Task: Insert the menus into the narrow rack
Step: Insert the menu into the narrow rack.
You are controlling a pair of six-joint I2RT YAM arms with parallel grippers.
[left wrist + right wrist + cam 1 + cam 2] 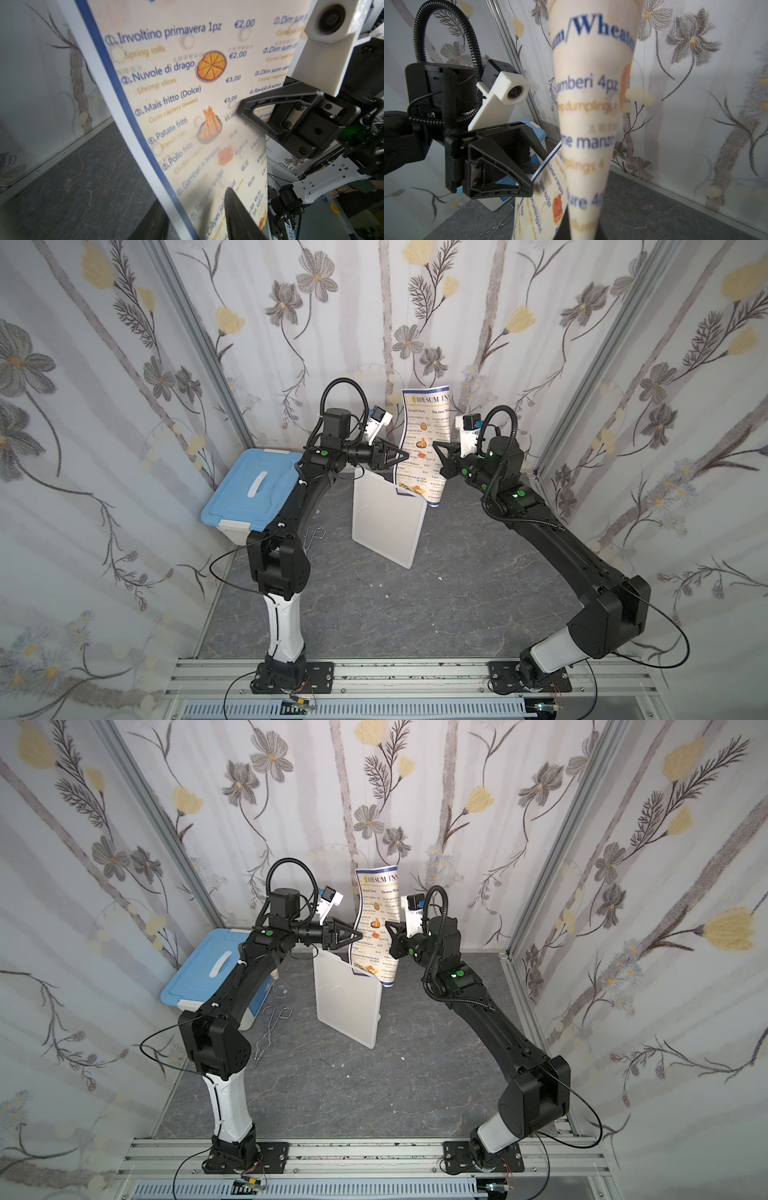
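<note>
Grey marbled tabletop (457, 593): the narrow rack (386, 526) stands tilted mid-table. At its mouth the menu (419, 427) hangs bowed, lower right corner apparently outside. The right gripper (436, 448) pinches one edge; the left gripper (405, 458) straddles the other, clamp unconfirmed. Risk: the bow snags the mouth and the menu buckles.

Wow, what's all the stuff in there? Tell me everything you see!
menu: one, white with blue border, upright in the middle, lower end at the holder's top
holder: one, white, standing on the table, centre
box: one, blue lid, far left by the wall
wire tongs: one, silver, on the table beside the box
table: one, grey marbled
walls: three, flowery
left gripper: one, black, at the menu's left edge
right gripper: one, black, shut on the menu's right edge
</note>
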